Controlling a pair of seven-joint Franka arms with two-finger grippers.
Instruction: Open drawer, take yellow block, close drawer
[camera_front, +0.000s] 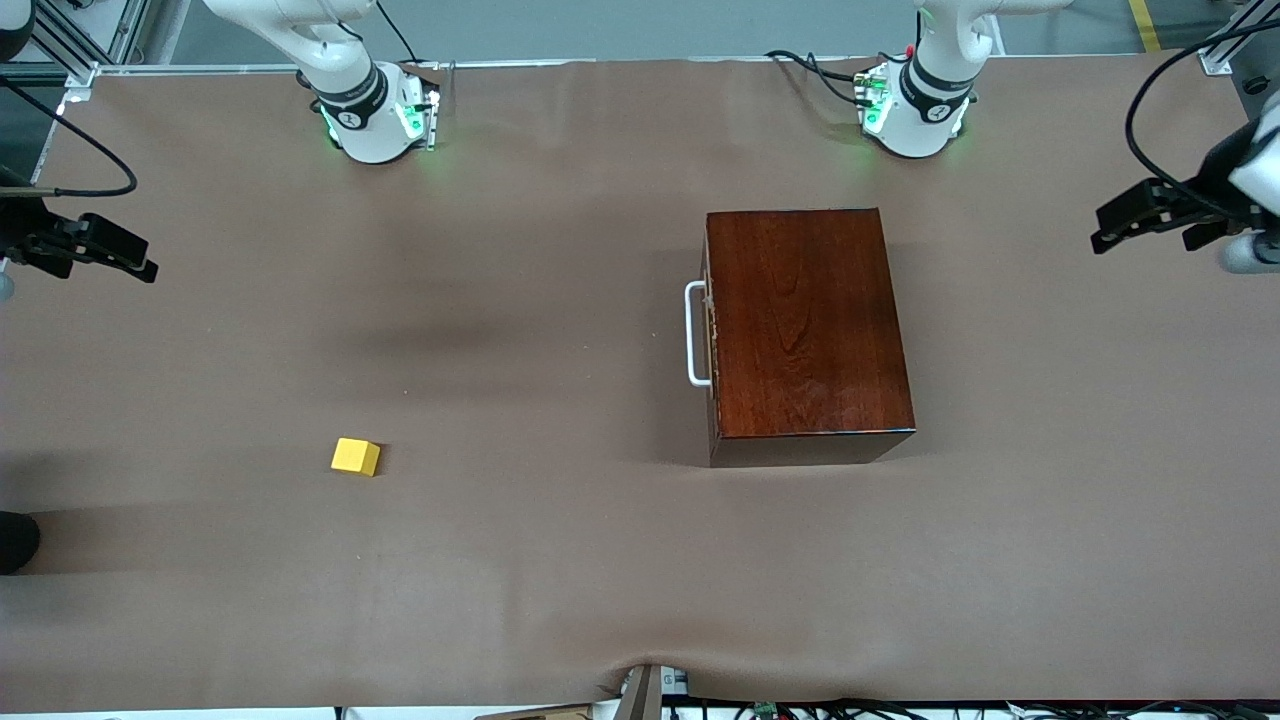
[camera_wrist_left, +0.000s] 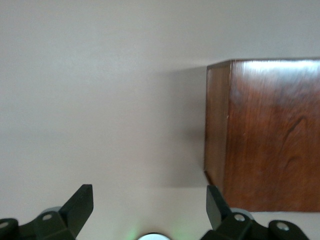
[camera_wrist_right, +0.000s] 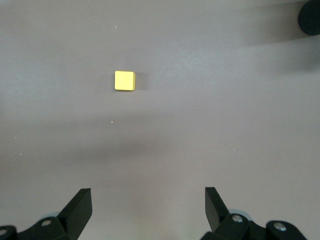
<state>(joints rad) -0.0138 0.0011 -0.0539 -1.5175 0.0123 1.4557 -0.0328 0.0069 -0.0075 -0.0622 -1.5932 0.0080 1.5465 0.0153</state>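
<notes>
The mahogany box (camera_front: 805, 320) stands on the table toward the left arm's end. Its drawer is shut; the white U-shaped handle (camera_front: 697, 333) faces the right arm's end. The yellow block (camera_front: 355, 456) lies on the bare table toward the right arm's end, nearer to the front camera than the box. My left gripper (camera_front: 1140, 222) is open and empty, up at the left arm's end of the table; its wrist view (camera_wrist_left: 150, 190) shows the box (camera_wrist_left: 270, 135) ahead. My right gripper (camera_front: 120, 255) is open and empty, up at the right arm's end; its wrist view (camera_wrist_right: 148, 191) shows the block (camera_wrist_right: 124, 80) ahead.
A brown cover (camera_front: 560, 560) spans the whole table. A black round object (camera_front: 15, 540) sits at the table's edge at the right arm's end and also shows in the right wrist view (camera_wrist_right: 310, 17). Cables lie along the edge nearest the front camera.
</notes>
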